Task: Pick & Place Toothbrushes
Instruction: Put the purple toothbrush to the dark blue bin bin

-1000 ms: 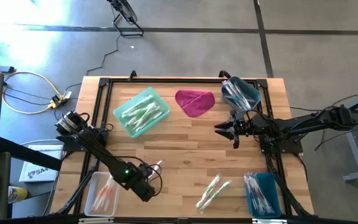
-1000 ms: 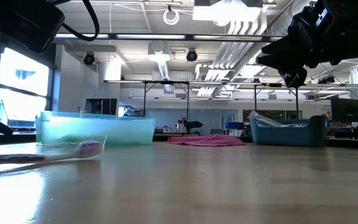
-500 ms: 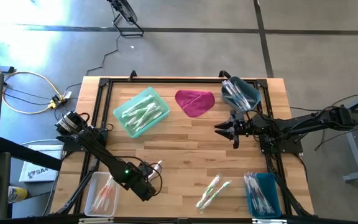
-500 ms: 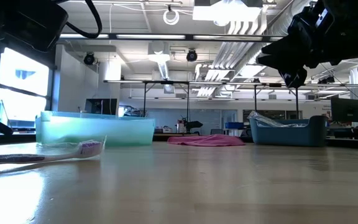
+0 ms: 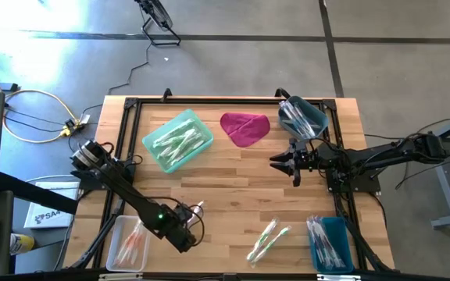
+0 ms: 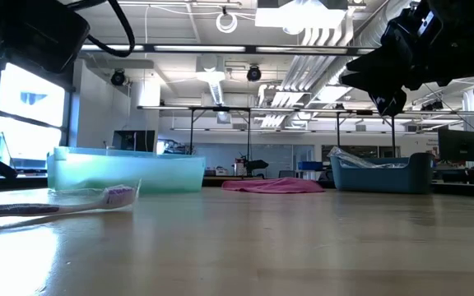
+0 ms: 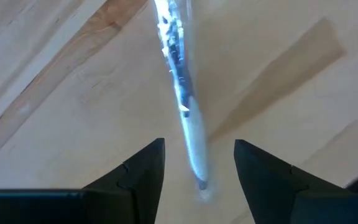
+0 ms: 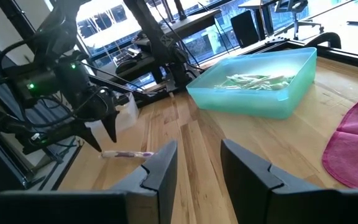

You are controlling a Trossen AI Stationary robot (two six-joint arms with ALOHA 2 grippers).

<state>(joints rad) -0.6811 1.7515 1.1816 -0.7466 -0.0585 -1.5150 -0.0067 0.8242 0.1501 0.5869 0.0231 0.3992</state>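
A robotics lab or industrial workshop is indicated — a wide open hall is seen past the wooden counter (image 6: 303, 247), with exposed ceiling ducts (image 6: 303, 78), strip lights (image 6: 299, 15), metal frame rigs (image 6: 278, 123) and monitors (image 6: 459, 146) on distant desks. From above, a bare concrete floor (image 5: 233, 70) marked with dark tape lines is shown, with a loose yellow cable (image 5: 30, 113) lying coiled on it beside the counter's black metal frame (image 5: 131, 105). Large windows (image 8: 123, 37) and more dark equipment racks (image 8: 160, 43) are visible at the hall's edge — nothing domestic is suggested.
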